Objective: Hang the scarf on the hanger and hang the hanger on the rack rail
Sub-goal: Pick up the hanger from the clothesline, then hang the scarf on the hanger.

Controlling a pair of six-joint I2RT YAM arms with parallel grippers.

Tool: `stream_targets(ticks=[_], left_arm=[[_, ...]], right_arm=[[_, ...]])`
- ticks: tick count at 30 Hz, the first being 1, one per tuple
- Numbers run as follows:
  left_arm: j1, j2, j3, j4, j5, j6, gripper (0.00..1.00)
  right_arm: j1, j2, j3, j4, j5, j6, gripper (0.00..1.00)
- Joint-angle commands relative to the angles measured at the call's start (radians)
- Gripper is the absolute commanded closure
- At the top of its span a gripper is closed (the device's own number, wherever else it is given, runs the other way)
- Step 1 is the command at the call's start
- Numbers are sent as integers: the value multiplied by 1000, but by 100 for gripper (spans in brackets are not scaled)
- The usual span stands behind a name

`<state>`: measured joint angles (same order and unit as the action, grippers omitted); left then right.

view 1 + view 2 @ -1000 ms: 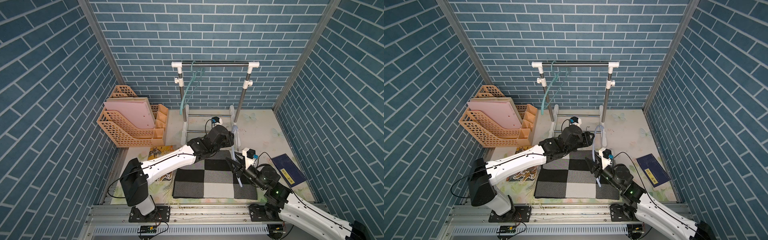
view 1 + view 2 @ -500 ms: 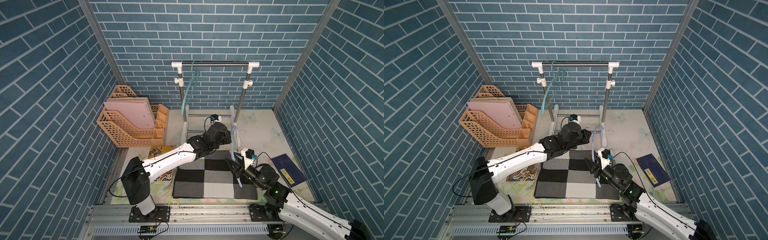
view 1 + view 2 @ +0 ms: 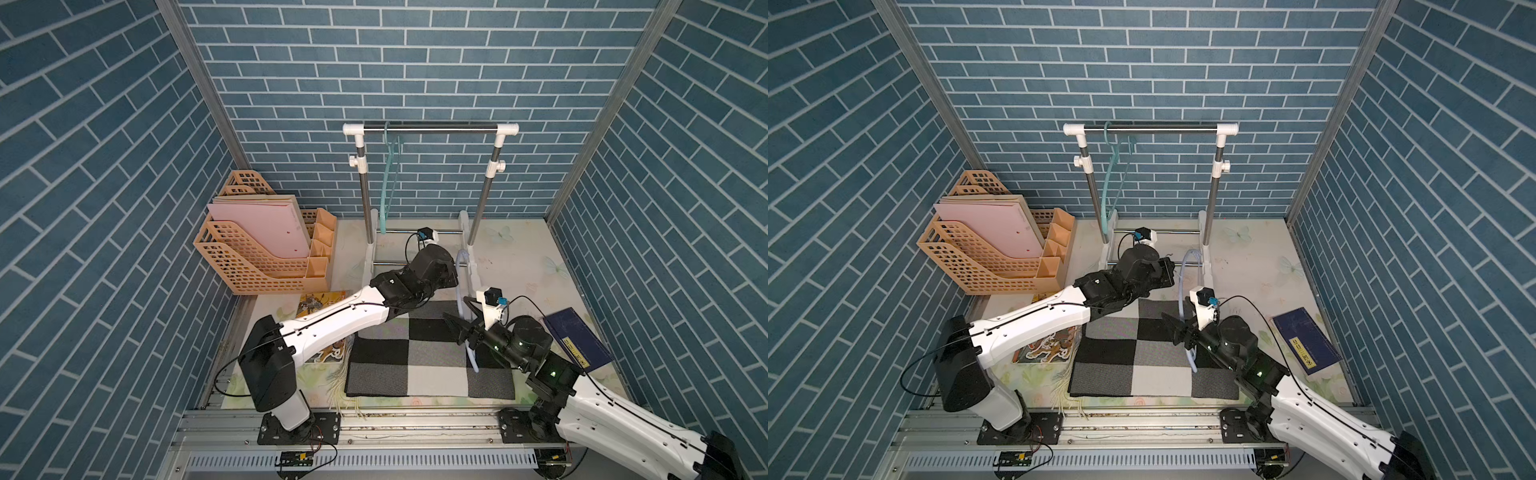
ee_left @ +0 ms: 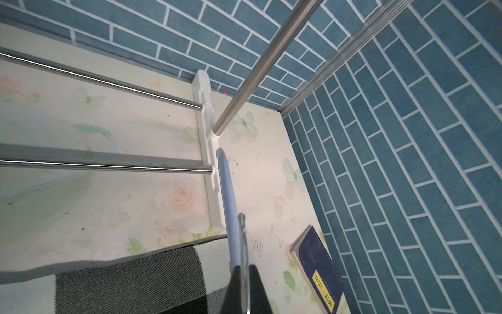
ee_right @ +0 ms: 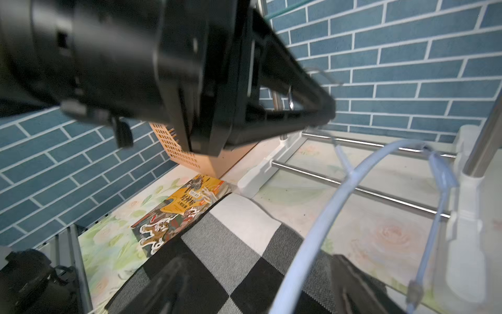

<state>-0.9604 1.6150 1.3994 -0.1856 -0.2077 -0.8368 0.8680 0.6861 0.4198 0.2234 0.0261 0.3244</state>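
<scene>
The scarf (image 3: pixel 415 361), checked in black, grey and white, lies folded flat on the table in both top views (image 3: pixel 1142 357). A pale blue hanger (image 3: pixel 460 270) stands over the scarf's far right corner, beside the rack's right foot. My left gripper (image 3: pixel 455 274) is shut on its thin upper part; the left wrist view shows the jaws (image 4: pixel 243 267) pressed together on the hanger (image 4: pixel 226 195). My right gripper (image 3: pixel 461 332) is open above the scarf, and the hanger's arm (image 5: pixel 326 217) passes loosely between its spread fingers (image 5: pixel 168 285).
A clothes rack (image 3: pixel 432 126) stands at the back with a teal hanger (image 3: pixel 388 183) on its rail. A tan file organizer (image 3: pixel 257 249) sits at the left, an illustrated book (image 3: pixel 320 303) under the left arm, and a dark blue book (image 3: pixel 577 340) at the right.
My left gripper has shut on the pale blue hanger. My right gripper, which was holding the hanger, has opened its jaws wide. The scarf has not moved.
</scene>
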Motion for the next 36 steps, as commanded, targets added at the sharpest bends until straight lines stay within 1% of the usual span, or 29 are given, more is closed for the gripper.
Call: stream_targets(ticks=[1, 4, 6, 8, 10, 12, 14, 16, 18, 21, 23, 25, 30, 32, 35, 36], left_arm=[[3, -71, -55, 49, -82, 51, 100], [3, -117, -92, 73, -130, 67, 100], [3, -142, -108, 78, -159, 81, 100], [3, -172, -137, 81, -182, 97, 100], [3, -216, -198, 105, -196, 100, 100], [0, -270, -285, 157, -175, 99, 100], [-10, -318, -367, 204, -149, 95, 100], [-32, -358, -422, 221, -139, 89, 100], [-63, -387, -464, 228, -118, 88, 100], [-123, -427, -530, 240, -139, 69, 100], [-151, -441, -565, 267, -151, 66, 100], [-172, -451, -586, 279, -168, 70, 100], [-184, -474, -629, 306, -178, 57, 100], [-186, -477, -635, 295, -186, 47, 100], [-189, -479, -655, 294, -204, 31, 100], [-189, -478, -662, 295, -209, 27, 100]], right_arm=[[5, 7, 98, -206, 21, 108, 0], [6, 12, 168, -370, -12, 166, 0], [3, 14, 215, -484, -12, 211, 0], [2, 10, 264, -621, 42, 272, 0], [-9, 14, 307, -744, 123, 348, 0], [-43, 34, 340, -846, 164, 406, 0], [-117, 52, 341, -899, 149, 433, 0], [-201, 75, 317, -915, 111, 432, 2], [-284, 94, 287, -925, 101, 423, 4], [-372, 107, 229, -903, 102, 420, 10], [-434, 126, 197, -880, 72, 418, 13], [-480, 154, 189, -870, 81, 426, 17], [-566, 229, 155, -832, 63, 426, 29], [-575, 265, 157, -826, 56, 416, 33], [-580, 307, 138, -806, 41, 413, 42], [-579, 326, 134, -799, 34, 413, 43]])
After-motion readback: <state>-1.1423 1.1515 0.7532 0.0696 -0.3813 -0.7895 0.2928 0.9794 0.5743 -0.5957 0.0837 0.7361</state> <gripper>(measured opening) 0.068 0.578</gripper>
